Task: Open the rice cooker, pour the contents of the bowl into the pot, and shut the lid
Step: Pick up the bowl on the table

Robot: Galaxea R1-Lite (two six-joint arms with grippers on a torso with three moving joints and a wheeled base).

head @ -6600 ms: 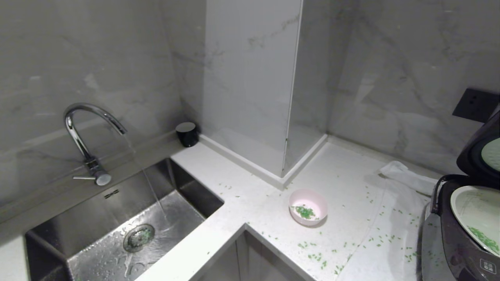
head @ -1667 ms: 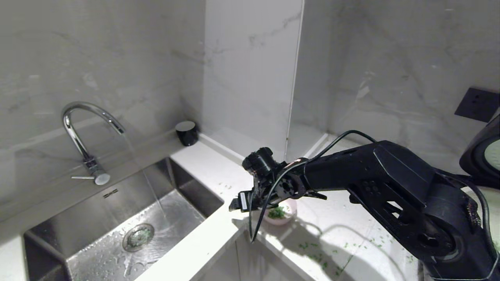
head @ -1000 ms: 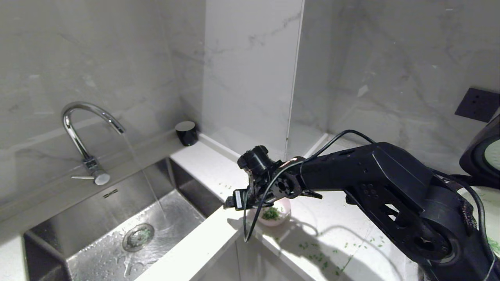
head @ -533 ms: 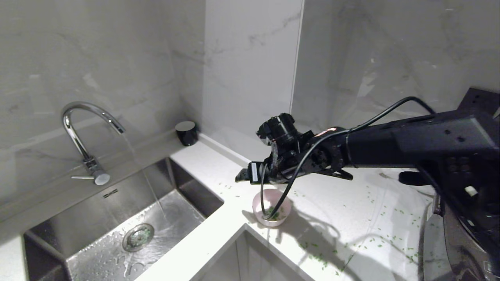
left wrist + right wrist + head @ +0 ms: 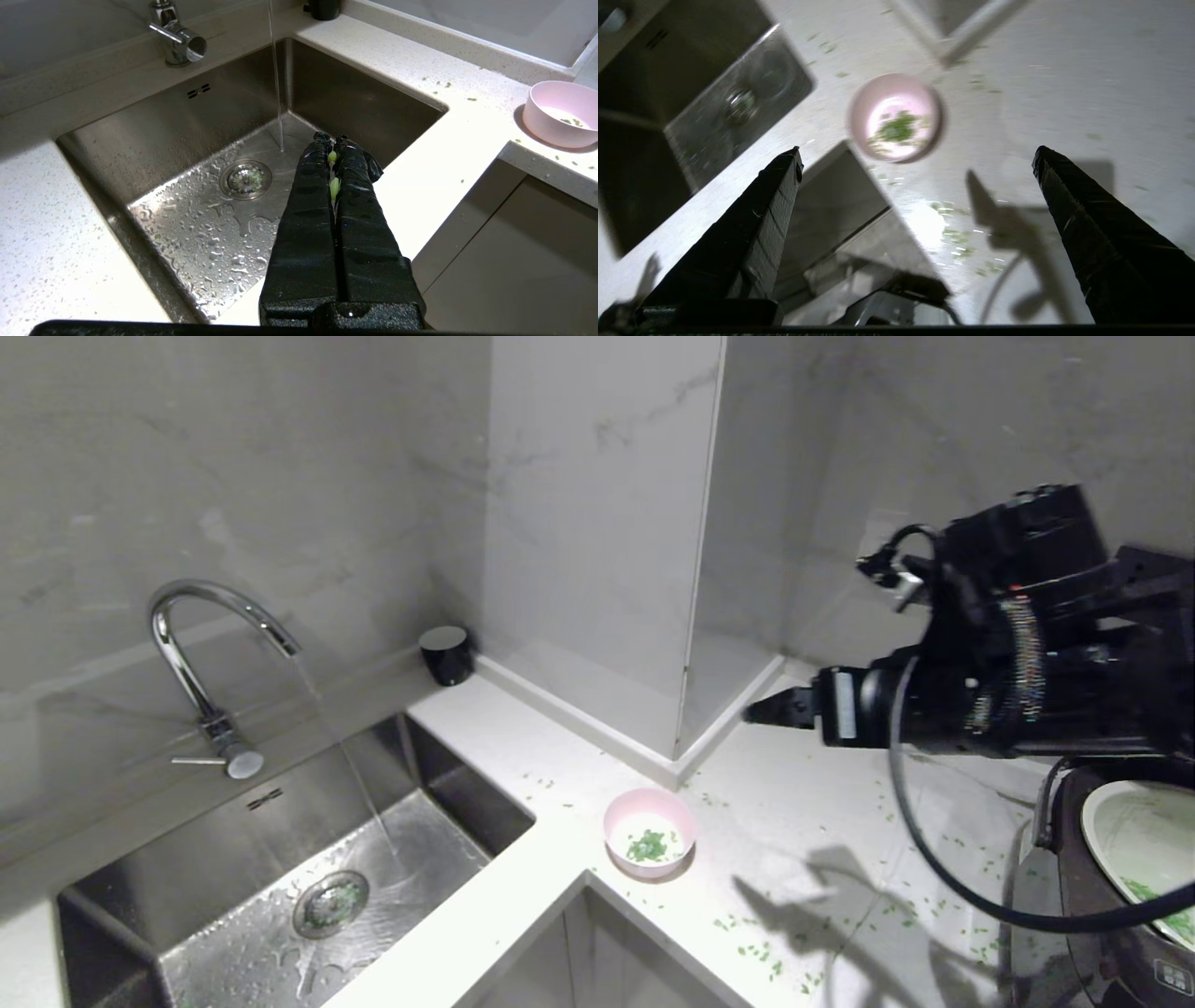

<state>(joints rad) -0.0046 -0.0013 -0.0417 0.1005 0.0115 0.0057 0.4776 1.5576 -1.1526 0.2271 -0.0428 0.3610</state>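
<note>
Small round pale-pink bowl (image 5: 650, 833) w/ white inside sits upright on the white speckled counter (image 5: 803, 784) by its inner corner, holding a little heap of green chopped bits (image 5: 646, 846); more bits lie scattered on the counter round it. Right of the bowl, the off-white cooker pot (image 5: 1141, 847) in the dark rice cooker (image 5: 1120, 933) holds a few green bits too. Right gripper (image 5: 915, 154) hangs well above the bowl, jaws wide apart & empty; left gripper (image 5: 332, 140), clamped tight w/ green bits stuck between its fingers, is in front of the wet steel sink (image 5: 224, 859) left of the bowl.

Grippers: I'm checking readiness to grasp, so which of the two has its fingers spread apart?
The right gripper, open and empty above the counter. The left gripper is shut, in front of the sink.
</note>
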